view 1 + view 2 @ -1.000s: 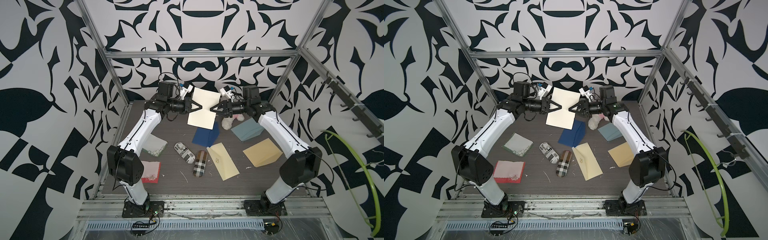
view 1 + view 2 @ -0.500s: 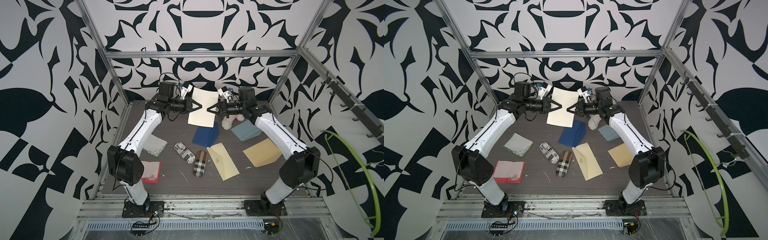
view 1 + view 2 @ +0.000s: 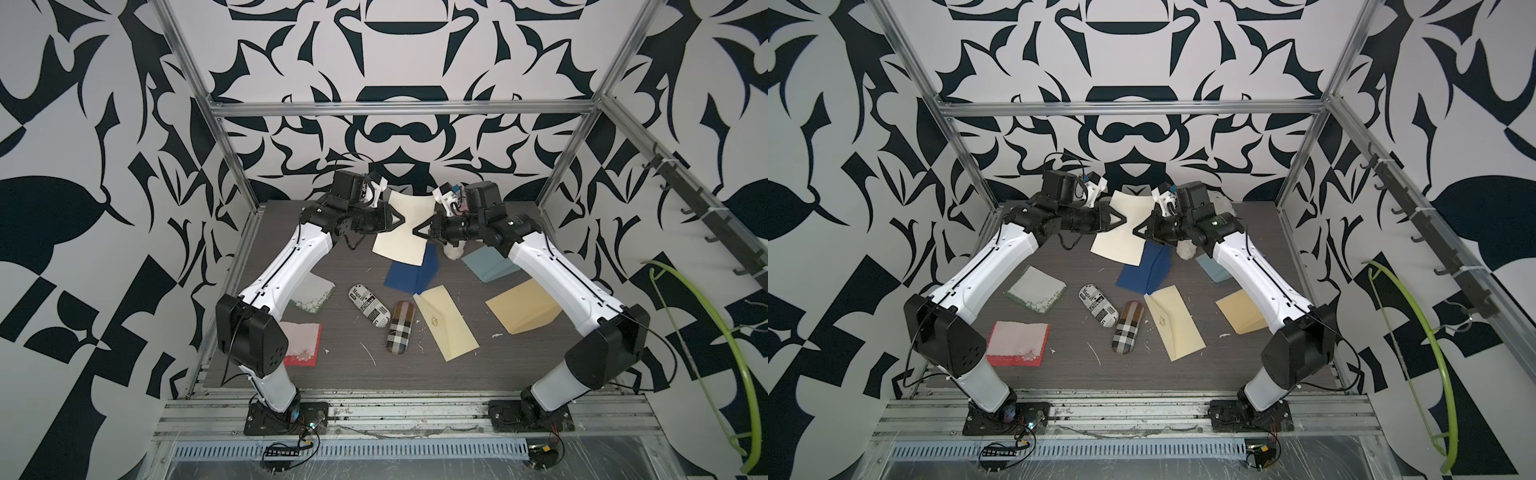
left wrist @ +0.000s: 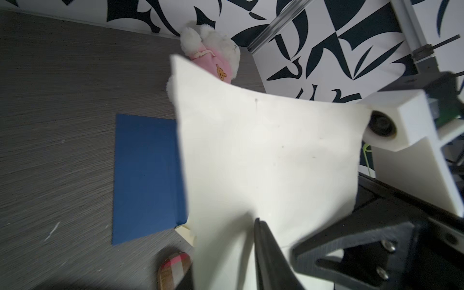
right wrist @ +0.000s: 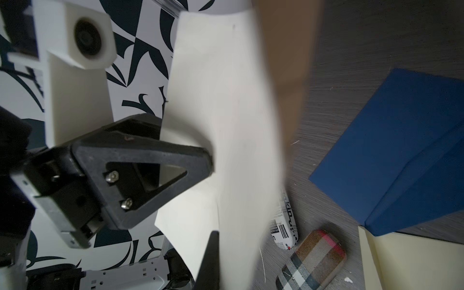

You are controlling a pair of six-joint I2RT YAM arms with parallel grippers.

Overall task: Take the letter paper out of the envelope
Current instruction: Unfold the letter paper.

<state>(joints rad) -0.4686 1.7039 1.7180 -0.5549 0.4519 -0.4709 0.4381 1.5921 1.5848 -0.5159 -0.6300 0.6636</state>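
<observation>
Holding the letter paper (image 3: 401,246) aloft, clamped in my right tool (image 3: 416,230), I cannot tell whether the left tool (image 3: 402,217) grips it; print on the black-and-white case (image 3: 368,306) is unreadable.

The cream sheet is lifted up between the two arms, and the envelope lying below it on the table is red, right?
Not red: the envelope lying below the cream sheet is dark blue, as both top views and the left wrist view show. The sheet is indeed lifted between the two arms.
</observation>
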